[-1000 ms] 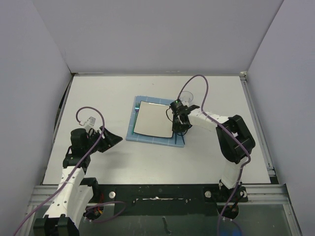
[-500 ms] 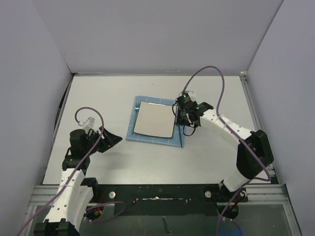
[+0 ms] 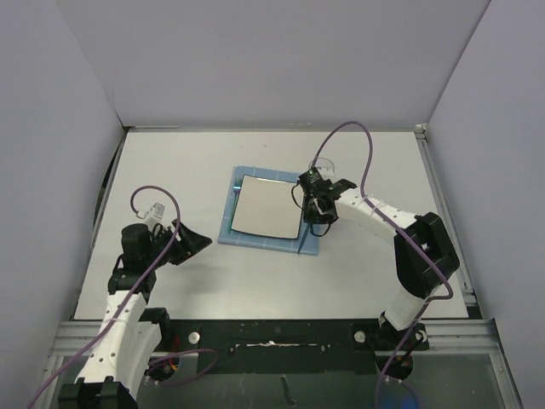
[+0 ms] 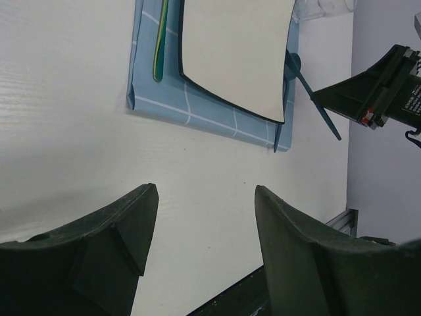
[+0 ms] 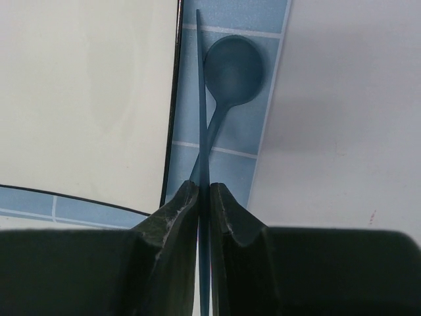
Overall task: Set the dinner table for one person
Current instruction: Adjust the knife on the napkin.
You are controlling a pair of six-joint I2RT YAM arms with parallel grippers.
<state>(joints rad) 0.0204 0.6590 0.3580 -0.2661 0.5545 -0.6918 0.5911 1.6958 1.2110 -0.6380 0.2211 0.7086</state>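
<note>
I'm holding the right gripper out toward 11 o'clock, pinching a thin blue utensil at 3 o'clock of the plate, mid dinner table; left gripper hovering low, jaws apart.

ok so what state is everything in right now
left fingers: open, empty, above the table
right fingers: shut on the knife
knife: gripped edge-on, over the mat's right edge
spoon: lying flat on the mat, right of the plate
green utensil: lying on the mat, left of the plate
plate: flat on the mat, empty
glass: upright by the mat's far right corner
</note>
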